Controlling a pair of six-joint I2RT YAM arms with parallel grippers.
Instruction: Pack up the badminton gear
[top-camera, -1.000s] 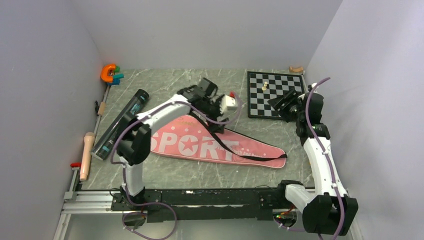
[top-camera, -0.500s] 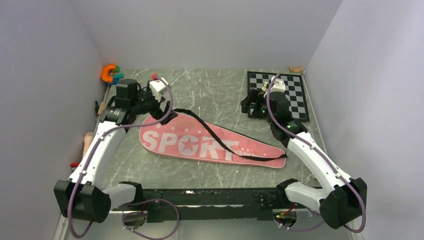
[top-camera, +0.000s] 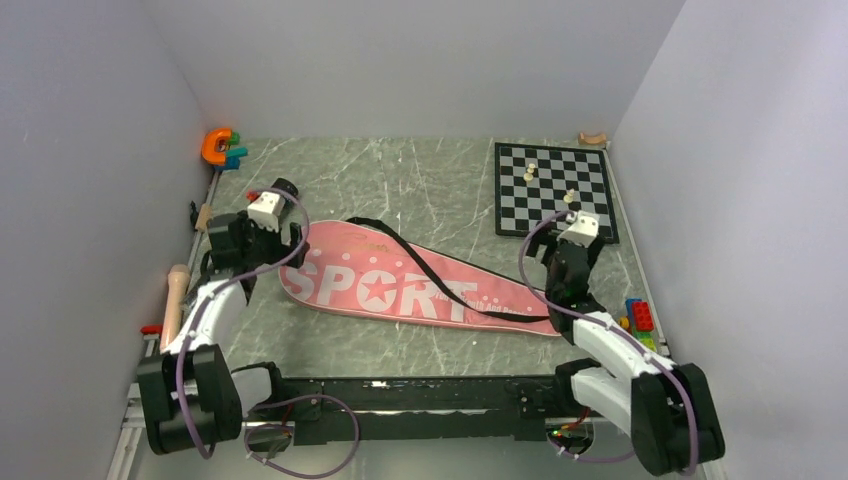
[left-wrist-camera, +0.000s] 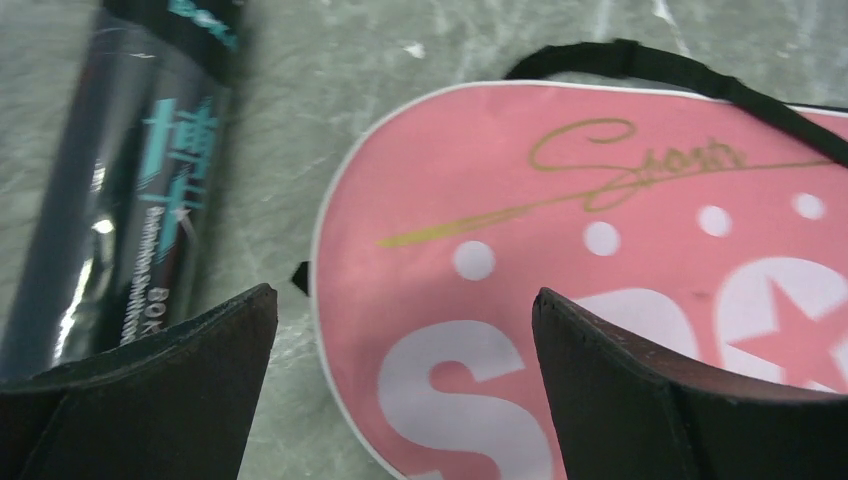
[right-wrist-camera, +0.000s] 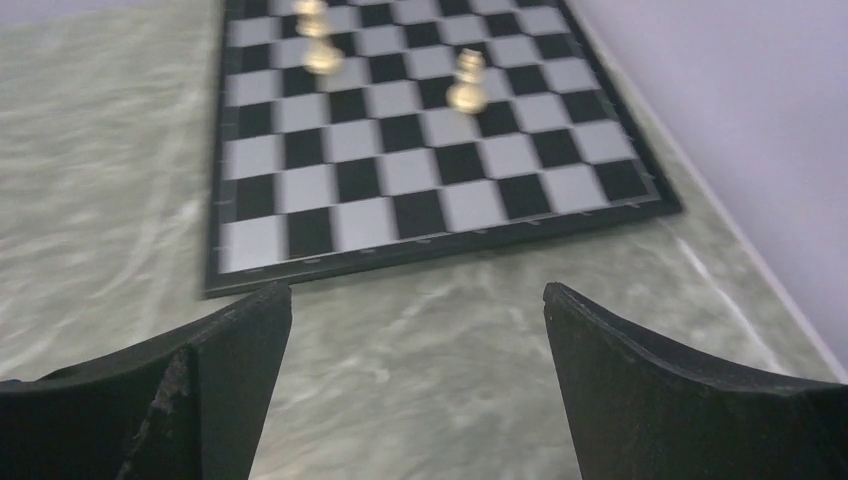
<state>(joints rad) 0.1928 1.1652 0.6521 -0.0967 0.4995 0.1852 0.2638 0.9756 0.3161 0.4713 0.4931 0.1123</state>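
Note:
The long pink "SPORT" racket bag (top-camera: 400, 285) lies flat across the middle of the table, its black strap (top-camera: 430, 270) draped over it. My left gripper (top-camera: 275, 250) hangs open over the bag's rounded left end (left-wrist-camera: 600, 280), with nothing between the fingers; it shows open in the wrist view too (left-wrist-camera: 405, 300). The long black tube (left-wrist-camera: 120, 170) lies just to its left, and only its far end (top-camera: 285, 188) shows from above. My right gripper (top-camera: 570, 250) is open and empty above bare table (right-wrist-camera: 418, 295), short of the chessboard's near edge.
The chessboard (top-camera: 553, 185) sits at the back right with pale pieces (right-wrist-camera: 466, 82) on it. An orange and teal toy (top-camera: 220, 147) is in the back left corner. Coloured bricks (top-camera: 640, 315) lie by the right wall, and a wooden handle (top-camera: 175, 300) by the left wall.
Both arms have drawn back toward their bases, the left from over the bag's middle, the right from the chessboard. A pale piece now shows where the right gripper stood.

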